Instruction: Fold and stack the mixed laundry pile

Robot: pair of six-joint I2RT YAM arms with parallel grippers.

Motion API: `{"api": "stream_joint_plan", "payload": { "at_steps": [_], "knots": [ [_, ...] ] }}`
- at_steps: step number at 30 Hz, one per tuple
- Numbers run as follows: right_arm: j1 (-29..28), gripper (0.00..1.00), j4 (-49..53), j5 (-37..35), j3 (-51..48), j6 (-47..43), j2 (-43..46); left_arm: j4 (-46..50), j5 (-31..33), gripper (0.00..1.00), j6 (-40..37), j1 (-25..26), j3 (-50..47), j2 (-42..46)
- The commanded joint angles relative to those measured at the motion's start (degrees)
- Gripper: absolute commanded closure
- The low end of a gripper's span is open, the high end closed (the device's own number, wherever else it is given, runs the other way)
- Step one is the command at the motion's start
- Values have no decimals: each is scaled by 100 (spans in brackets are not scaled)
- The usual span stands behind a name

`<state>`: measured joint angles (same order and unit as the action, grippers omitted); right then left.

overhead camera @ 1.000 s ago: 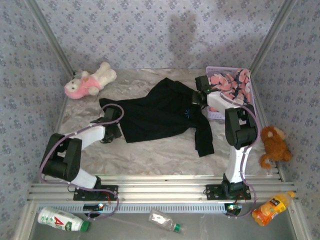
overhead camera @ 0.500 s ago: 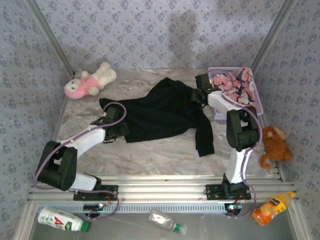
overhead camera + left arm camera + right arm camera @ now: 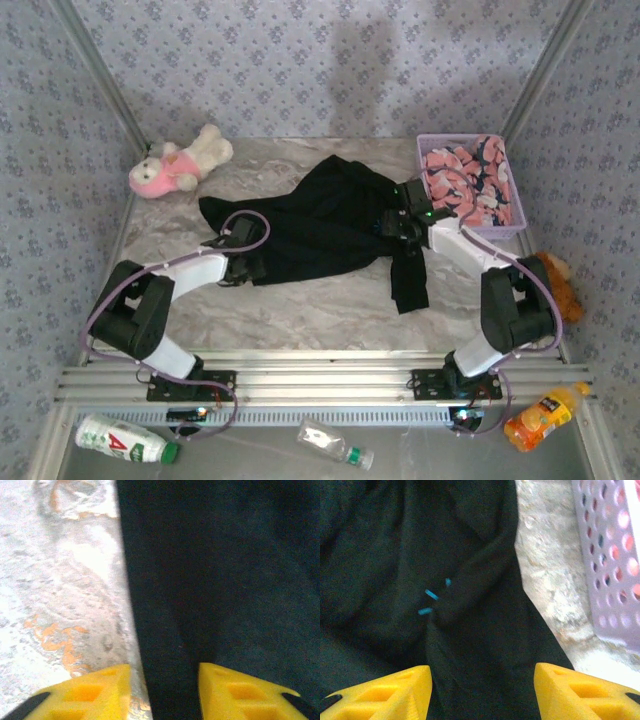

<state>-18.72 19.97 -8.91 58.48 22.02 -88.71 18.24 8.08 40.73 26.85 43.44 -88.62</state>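
**Both pincers at the black T-shirt**

I had the left pincer (image 3: pixel 165 672) low at the edge of the black T-shirt (image 3: pixel 320 225). Its yellow fingers were set narrow but apart, the left one over the bare table (image 3: pixel 60 580) and the right one over cloth. The hem ran flat up the gap between them.

The right pincer (image 3: pixel 483 672) stood wide over the shirt's other side. Dark folds with small blue marks (image 3: pixel 431 596) lay just ahead of its tips. The lavender basket (image 3: pixel 615 555) sat ahead and to its right, with a strip of table between basket and shirt. The pink printed garment (image 3: pixel 465 180) lay heaped inside the basket. A plush toy (image 3: pixel 180 160) lay well beyond the left pincer.
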Motion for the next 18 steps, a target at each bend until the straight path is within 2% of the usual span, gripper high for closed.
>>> {"api": "stream_joint_plan", "payload": {
  "at_steps": [1, 3, 4, 8, 12, 15, 18],
  "knots": [
    [168, 42, 127, 19, -161, 154, 285, -391, -315, 84, 27, 125, 112, -212],
    [216, 42, 93, 3, -237, 168, 300, -222, -46, 97, -89, 105, 122, 7],
    [236, 42, 62, 2, -268, 174, 279, -61, 147, 100, -186, 63, 143, 169],
    [215, 42, -26, 94, -335, 187, 131, 429, 746, 100, -562, -324, 55, 980],
    [166, 42, -106, 255, -493, 299, 52, 514, 797, 100, -727, -1011, -295, 1707],
    [132, 42, -102, 280, -590, 333, -24, 570, 822, 100, -813, -1294, -478, 1899],
    [115, 42, -127, 370, -614, 338, -123, 500, 854, 100, -780, -1332, -572, 1828]
  ]
}}
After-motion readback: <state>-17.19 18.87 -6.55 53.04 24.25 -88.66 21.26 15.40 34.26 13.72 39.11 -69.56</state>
